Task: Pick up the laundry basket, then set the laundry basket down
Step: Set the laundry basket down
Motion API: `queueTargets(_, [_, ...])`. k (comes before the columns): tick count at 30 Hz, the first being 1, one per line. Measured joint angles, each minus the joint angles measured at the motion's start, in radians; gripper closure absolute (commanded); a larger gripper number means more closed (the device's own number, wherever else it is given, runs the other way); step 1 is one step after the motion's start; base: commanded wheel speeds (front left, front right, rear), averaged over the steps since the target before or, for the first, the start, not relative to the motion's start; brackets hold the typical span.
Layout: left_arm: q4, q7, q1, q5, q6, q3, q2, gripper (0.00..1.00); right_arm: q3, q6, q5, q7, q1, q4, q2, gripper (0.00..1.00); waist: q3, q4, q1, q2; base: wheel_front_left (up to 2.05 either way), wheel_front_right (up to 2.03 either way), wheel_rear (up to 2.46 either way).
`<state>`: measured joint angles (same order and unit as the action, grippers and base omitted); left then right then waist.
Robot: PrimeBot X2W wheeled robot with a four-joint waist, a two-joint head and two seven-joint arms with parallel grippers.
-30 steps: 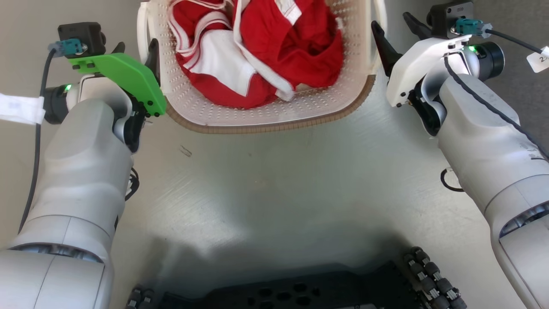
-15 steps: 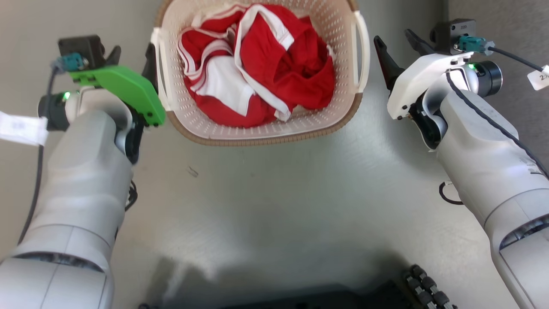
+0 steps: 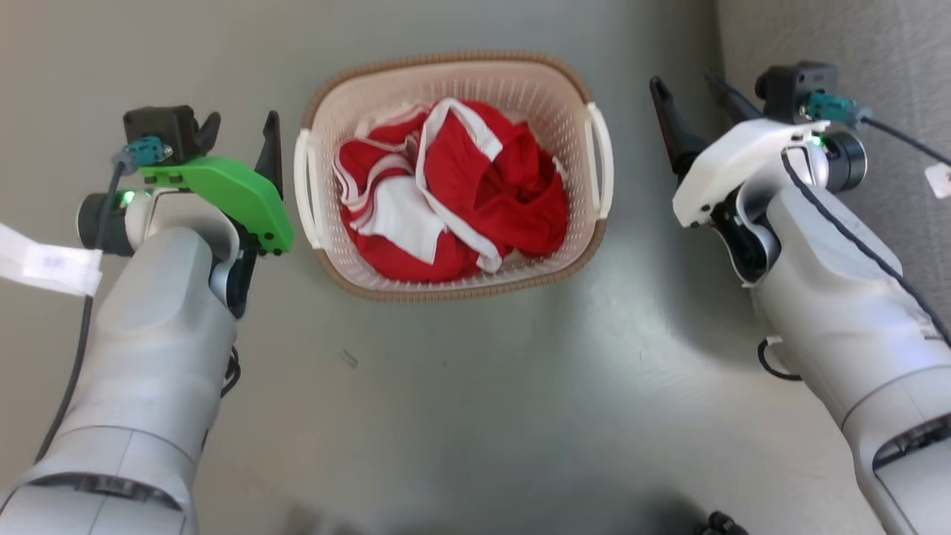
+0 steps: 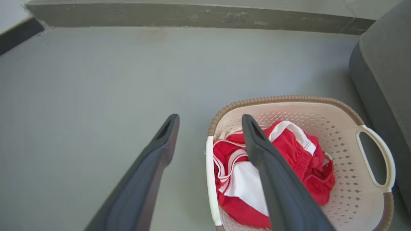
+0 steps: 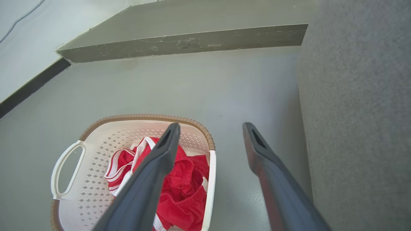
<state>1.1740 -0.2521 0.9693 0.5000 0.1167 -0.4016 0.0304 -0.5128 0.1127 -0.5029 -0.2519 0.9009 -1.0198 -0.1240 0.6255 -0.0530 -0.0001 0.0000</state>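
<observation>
The laundry basket (image 3: pixel 513 83) sits on the grey floor (image 3: pixel 475 416), between my 2 grippers and touched by neither. To its left, my left gripper (image 3: pixel 241 125) hangs just beside the left loop handle (image 3: pixel 303 186) with floor showing between them. Its 2 dark fingers are spread wide and hold nothing. In the left wrist view the left gripper (image 4: pixel 209 118) points past the basket's near edge, 1 finger crossing in front of the clothes.

To the basket's right, my right gripper (image 3: pixel 683 83) stands a little further off from the right loop handle (image 3: pixel 603 171), its fingers also spread and empty. Right of the basket, just past that gripper, rises a grey upholstered seat (image 5: pixel 359 112). Beyond the basket's far side the floor runs to a low grey step (image 5: pixel 179 41). A white paper tag (image 3: pixel 48 260) hangs from the cable on my left arm, well left of the basket.

The basket is a rounded rectangle of cream-white plastic. Its walls are pierced with rows of small holes, and the rim (image 3: pixel 446 294) is a brown band with a woven look. Both handles are white. Inside lies a crumpled heap of red clothes with white trim (image 3: pixel 483 186), covering most of the bottom and staying below the rim.
</observation>
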Motion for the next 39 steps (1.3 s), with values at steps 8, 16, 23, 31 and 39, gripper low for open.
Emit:
queueTargets(8, [-0.218, 0.0, -0.073, -0.039, -0.061, 0.049, 0.043, 0.0, 0.056, -0.038, 0.012, 0.0, -0.088, 0.122, -0.008, 0.0, -0.113, -0.005, 0.0, 0.0, 0.0, 0.0, 0.0])
queueTargets(16, [-0.388, 0.0, -0.204, -0.095, -0.104, 0.082, 0.056, 0.0, 0.104, -0.082, 0.058, 0.0, -0.194, 0.251, -0.026, 0.0, -0.228, -0.012, 0.0, 0.0, 0.0, 0.0, 0.0])
queueTargets(23, [-0.514, 0.0, -0.327, -0.132, -0.14, 0.11, 0.063, 0.0, 0.131, -0.106, 0.098, 0.0, -0.292, 0.35, -0.027, 0.0, -0.329, -0.019, 0.0, 0.0, 0.0, 0.0, 0.0])
queueTargets(31, [-0.643, 0.0, -0.494, -0.165, -0.171, 0.137, 0.064, 0.0, 0.151, -0.133, 0.152, 0.0, -0.427, 0.443, -0.036, 0.0, -0.458, -0.025, 0.0, 0.0, 0.0, 0.0, 0.0])
queueTargets(39, [-0.762, 0.0, -0.646, -0.192, -0.191, 0.146, 0.076, 0.0, 0.157, -0.159, 0.189, 0.0, -0.538, 0.533, -0.043, 0.0, -0.565, -0.034, 0.0, 0.0, 0.0, 0.0, 0.0])
